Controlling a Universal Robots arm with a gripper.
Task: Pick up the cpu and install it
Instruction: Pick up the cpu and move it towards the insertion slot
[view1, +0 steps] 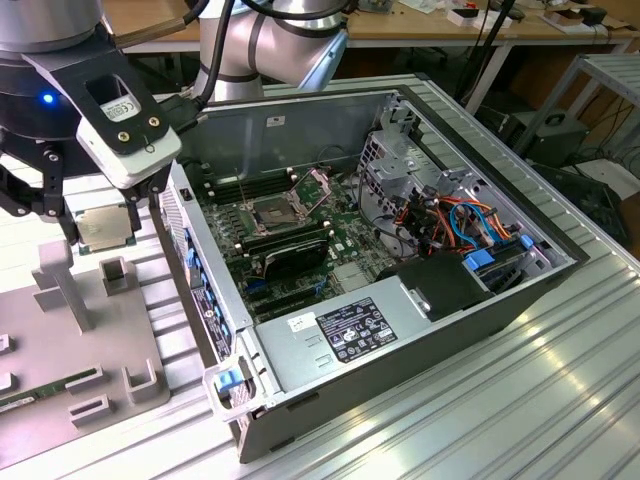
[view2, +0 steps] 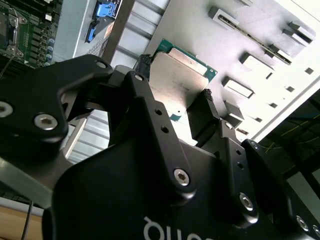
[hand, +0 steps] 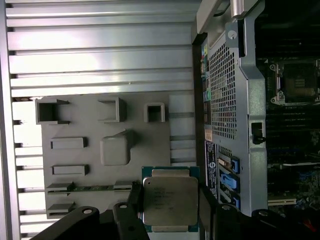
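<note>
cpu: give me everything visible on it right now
The cpu is a thin square chip: a dull silver-grey metal lid with faint markings, on a green board that shows as a narrow rim around it. It looks intact, lid facing up, about level. The gripper has a black finger against each of two opposite edges and appears to hold it well above the grey plate, near the plate's edge beside the open computer case. Nothing else touches it.
</note>
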